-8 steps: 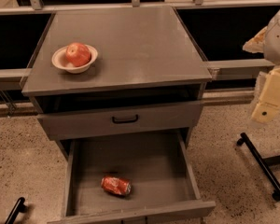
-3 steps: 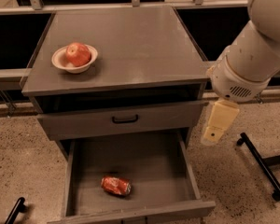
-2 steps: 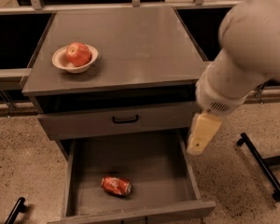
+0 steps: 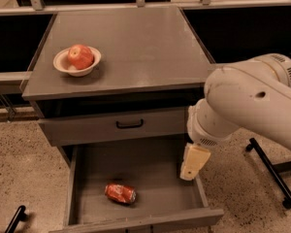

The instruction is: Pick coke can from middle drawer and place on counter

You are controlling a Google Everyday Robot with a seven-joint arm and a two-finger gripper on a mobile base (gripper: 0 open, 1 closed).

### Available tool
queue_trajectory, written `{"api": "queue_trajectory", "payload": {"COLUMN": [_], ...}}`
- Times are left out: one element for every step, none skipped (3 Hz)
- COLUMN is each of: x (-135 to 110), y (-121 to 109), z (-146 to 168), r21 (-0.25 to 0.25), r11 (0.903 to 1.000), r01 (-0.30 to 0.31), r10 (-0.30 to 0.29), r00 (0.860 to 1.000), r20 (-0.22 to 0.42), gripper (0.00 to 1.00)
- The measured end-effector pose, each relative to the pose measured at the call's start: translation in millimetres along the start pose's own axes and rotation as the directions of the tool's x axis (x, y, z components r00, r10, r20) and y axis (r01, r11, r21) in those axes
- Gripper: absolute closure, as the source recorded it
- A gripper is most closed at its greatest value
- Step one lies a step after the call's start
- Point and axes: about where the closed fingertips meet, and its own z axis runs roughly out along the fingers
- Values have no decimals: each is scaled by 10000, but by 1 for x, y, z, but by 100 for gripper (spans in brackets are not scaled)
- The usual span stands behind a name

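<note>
My gripper point(image 4: 194, 162) hangs above the right wall of the open middle drawer point(image 4: 140, 171), spread or closed I cannot tell. The coke can point(image 4: 120, 193) lies on its side on the drawer floor, apart to the left. This looks like the reach; next I should swing left and descend over it, counter point(image 4: 136, 42) afterwards.

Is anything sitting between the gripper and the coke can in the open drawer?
Nothing visible. The gripper hangs over the right side of the open middle drawer; the coke can lies on its side further left in the view, with only bare drawer floor between them.
</note>
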Motion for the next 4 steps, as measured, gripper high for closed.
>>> {"api": "queue_trajectory", "payload": {"x": [-1, -3, -22, -38], "y": [-3, -3, 11, 40], "z": [-4, 2, 40, 111], "r21": [57, 39, 46, 240], "r11": [10000, 9999, 9997, 9957], "r01": [-18, -132, 233, 898], "r10": [18, 131, -234, -900], "r00": [10000, 9997, 9996, 9959], "r20": [24, 184, 184, 90], "gripper": [0, 0, 0, 0]}}
